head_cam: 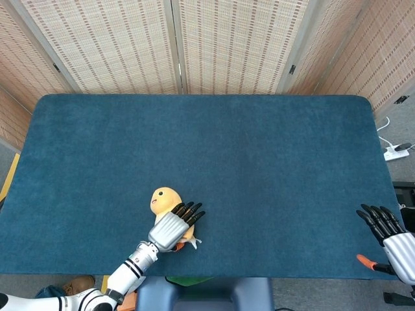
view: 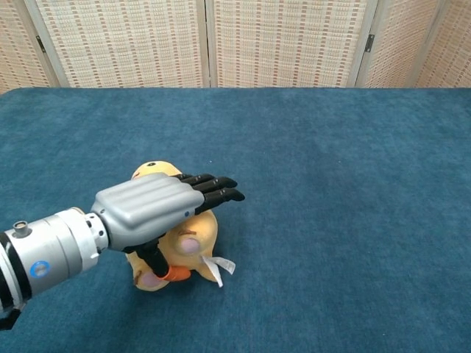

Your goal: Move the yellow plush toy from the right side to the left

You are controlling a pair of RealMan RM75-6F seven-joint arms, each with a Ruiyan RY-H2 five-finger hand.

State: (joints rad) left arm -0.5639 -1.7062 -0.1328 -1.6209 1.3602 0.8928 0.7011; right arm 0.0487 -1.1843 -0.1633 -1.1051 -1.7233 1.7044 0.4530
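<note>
The yellow plush toy [head_cam: 161, 198] lies on the blue table [head_cam: 259, 162] near the front edge, left of centre, its head pointing away from me. My left hand [head_cam: 172, 226] lies on top of its body with fingers straight and extended. In the chest view the left hand [view: 157, 205] covers most of the plush toy [view: 196, 237]; its orange-tipped thumb presses against the toy's near side. A white tag sticks out beside the toy. My right hand [head_cam: 390, 236] hangs at the table's front right corner, fingers spread, holding nothing.
Woven folding screens [head_cam: 175, 45] stand behind the table's far edge. A white power strip [head_cam: 395, 153] lies on the floor off the right side. The blue table cloth [view: 331, 184] stretches wide to the right of the toy.
</note>
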